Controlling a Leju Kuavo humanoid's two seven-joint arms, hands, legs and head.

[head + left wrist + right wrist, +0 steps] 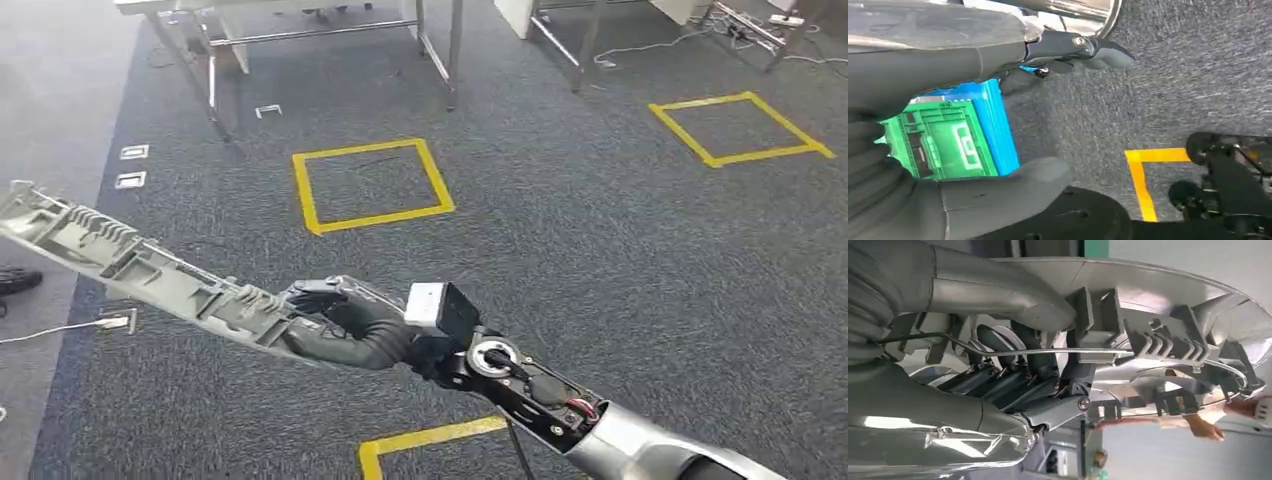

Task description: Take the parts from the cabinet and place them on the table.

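Floor: we record a dark grey carpet (600, 250) across the whole scene, with a paler strip along its left edge.

Tape squares: we list one yellow tape square (372, 186) at mid-distance, a second (741, 129) far right, and a corner of a third (430, 441) near, just beside the right arm.

Counter: we note metal legs of a counter (330, 35) at the far edge, and another frame (580, 30) to its right.

Part: we log one long grey plastic part (130, 262), ribbed and clipped on its inner face, held in the air above the carpet. It runs from the near centre out to the far left, tilted, its free end at the left edge. A thin wire lies along it in the right wrist view.

Right hand (350, 325): we see it wrapped around the near end of the part, dark fingers (1013, 385) curled over the part's edge, thumb on the other face.

Left hand (998, 75): we see it holding nothing, thumb and fingers apart, hanging above the carpet.

Crates: we count a green crate (943, 145) touching a blue one (998, 120), beyond the left hand.

Small items: floor sockets (132, 165) far left; a cable (60, 332) near left.
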